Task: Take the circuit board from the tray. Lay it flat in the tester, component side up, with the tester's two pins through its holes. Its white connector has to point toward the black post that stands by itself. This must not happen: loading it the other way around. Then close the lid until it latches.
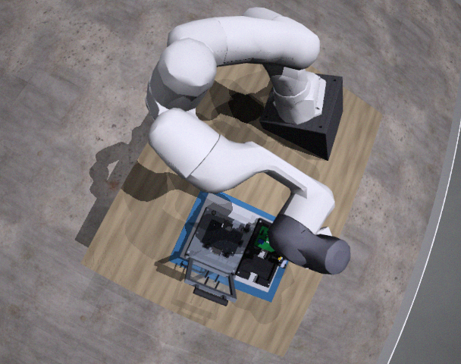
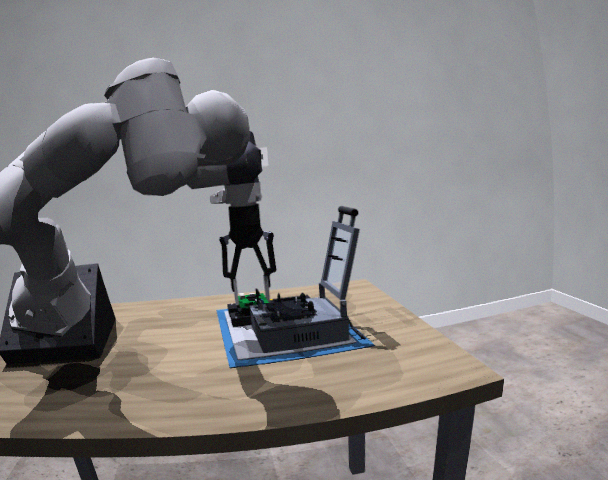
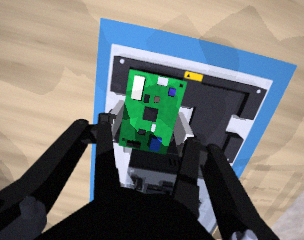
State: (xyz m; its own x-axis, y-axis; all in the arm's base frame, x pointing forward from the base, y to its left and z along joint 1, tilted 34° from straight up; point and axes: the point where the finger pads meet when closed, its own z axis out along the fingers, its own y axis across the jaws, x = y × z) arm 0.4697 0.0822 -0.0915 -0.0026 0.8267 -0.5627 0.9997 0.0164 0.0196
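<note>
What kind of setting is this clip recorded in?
Likely a bare lab or test room: one arm bolted to a black pedestal on a wooden table, a board tester on a blue mat, plain grey walls, concrete-like floor.

A wooden table (image 2: pixel 407 361) stands on a mottled grey floor (image 2: pixel 542 361). A blue mat (image 3: pixel 104 45) lies on the table. Grey walls (image 2: pixel 397 129) have white skirting (image 2: pixel 490 305).

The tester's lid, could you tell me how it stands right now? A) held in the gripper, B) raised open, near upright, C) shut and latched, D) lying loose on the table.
B: in the exterior view the lid stands near upright at the far end of the tester, while the gripper holds the circuit board by its edges.
</note>
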